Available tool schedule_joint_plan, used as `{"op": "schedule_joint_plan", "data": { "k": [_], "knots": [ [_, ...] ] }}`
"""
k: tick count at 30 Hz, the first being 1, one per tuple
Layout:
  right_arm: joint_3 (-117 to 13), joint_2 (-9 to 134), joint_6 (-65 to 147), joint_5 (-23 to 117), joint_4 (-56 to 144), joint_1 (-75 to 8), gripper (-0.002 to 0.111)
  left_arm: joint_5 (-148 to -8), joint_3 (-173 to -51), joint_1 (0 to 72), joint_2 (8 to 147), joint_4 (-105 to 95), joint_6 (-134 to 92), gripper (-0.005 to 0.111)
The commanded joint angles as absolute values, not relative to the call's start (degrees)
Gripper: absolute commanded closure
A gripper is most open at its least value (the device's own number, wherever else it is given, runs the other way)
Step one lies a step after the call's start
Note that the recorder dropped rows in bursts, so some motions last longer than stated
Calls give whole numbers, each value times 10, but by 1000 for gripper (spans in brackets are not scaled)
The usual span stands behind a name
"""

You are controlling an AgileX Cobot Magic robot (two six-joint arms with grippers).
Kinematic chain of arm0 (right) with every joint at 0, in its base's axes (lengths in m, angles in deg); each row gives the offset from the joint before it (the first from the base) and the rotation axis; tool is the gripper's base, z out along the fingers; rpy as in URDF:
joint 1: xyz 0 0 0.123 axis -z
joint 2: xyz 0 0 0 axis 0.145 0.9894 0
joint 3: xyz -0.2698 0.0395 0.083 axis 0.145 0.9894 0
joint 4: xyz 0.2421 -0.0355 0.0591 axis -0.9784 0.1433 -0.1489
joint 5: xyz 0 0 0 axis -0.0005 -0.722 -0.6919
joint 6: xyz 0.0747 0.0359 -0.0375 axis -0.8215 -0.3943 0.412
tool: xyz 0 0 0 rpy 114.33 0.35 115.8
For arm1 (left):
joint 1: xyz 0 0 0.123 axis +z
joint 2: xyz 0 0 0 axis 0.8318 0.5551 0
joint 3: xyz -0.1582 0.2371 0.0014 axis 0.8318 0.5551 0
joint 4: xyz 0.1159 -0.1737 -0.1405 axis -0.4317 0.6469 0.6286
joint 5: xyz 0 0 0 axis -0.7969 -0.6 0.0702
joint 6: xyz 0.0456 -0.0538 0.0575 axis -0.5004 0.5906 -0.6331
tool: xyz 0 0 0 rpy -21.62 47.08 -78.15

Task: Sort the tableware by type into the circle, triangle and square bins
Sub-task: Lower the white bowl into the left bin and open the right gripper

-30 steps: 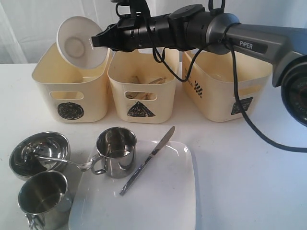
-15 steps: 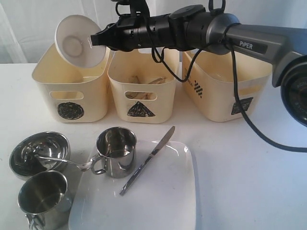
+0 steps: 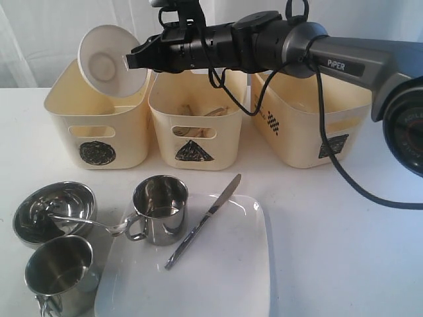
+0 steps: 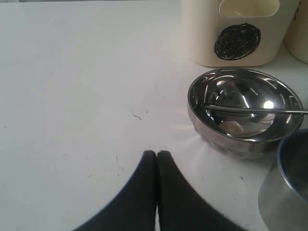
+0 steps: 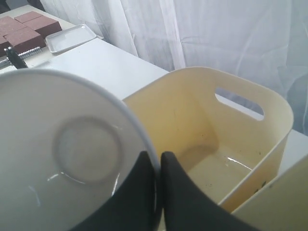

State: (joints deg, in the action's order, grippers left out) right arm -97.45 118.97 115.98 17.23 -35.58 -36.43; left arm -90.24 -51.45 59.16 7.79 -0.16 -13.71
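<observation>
Plastic bowl (image 3: pixel 109 63) tilted over the circle bin (image 3: pixel 99 125), upper left of the frame.
The right jaws pinch its rim; I think they should lower it between the bin walls before letting go, so it does not bounce out. The left jaws are pressed together, empty, over the tabletop (image 4: pixel 72 72).

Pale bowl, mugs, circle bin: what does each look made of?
Pale bowl: thin, smooth and milky white, likely plastic; whether it is clear is hard to tell. Mugs: polished steel by the look, with mirror-like reflections. Circle bin: cream plastic with a dull sheen, rounded corners and a moulded handle cut-out.
</observation>
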Motion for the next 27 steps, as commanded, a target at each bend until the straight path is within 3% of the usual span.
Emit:
{"op": "schedule_joint_plan", "data": {
  "k": [1,6,12,27],
  "knots": [
    [-979,1187,1149,172,-363,-362,108,-900,-514,590,75,3,-137,107],
    [-979,1187,1170,173,-363,-362,107,-900,-514,590,75,3,-137,107],
    [-979,1187,1170,163,-363,-362,94,-900,-514,590,75,3,-137,107],
    [-979,1192,1170,217,-364,-363,94,-900,-514,590,75,3,-137,107]
  ]
}}
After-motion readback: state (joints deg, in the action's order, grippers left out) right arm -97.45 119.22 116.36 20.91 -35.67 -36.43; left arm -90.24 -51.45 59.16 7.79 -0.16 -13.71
